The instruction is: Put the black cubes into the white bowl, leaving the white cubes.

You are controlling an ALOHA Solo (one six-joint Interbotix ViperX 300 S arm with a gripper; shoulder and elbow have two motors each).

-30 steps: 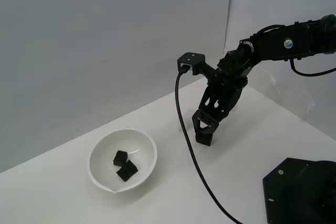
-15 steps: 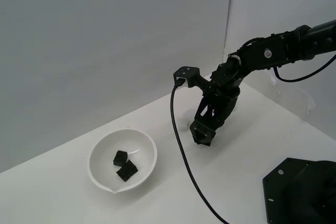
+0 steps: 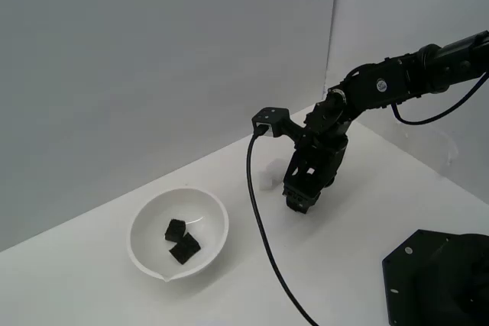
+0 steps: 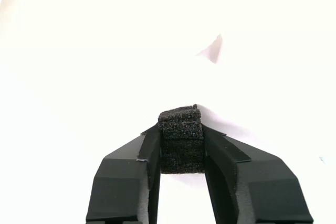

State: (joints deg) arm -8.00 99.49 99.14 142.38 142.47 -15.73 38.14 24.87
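Note:
In the wrist view my gripper (image 4: 181, 145) is shut on a black cube (image 4: 181, 132), clamped between both fingers. The exterior view shows the gripper (image 3: 300, 200) low over the white surface, to the exterior view's right of the white bowl (image 3: 145, 219). Two black cubes (image 3: 181, 240) lie inside the bowl. A white cube (image 3: 265, 180) sits on the surface just beside the gripper, toward the bowl; a white cube (image 4: 212, 51) also shows faintly in the wrist view beyond the held cube.
The arm's black cable (image 3: 263, 242) trails down across the surface between the bowl and the gripper. A black base plate (image 3: 435, 280) fills the near corner at the exterior view's right. Grey walls stand behind.
The gripper has barely moved, its wrist bracket now a little lower. A white cube now shows beside it. The bowl's two cubes have not moved.

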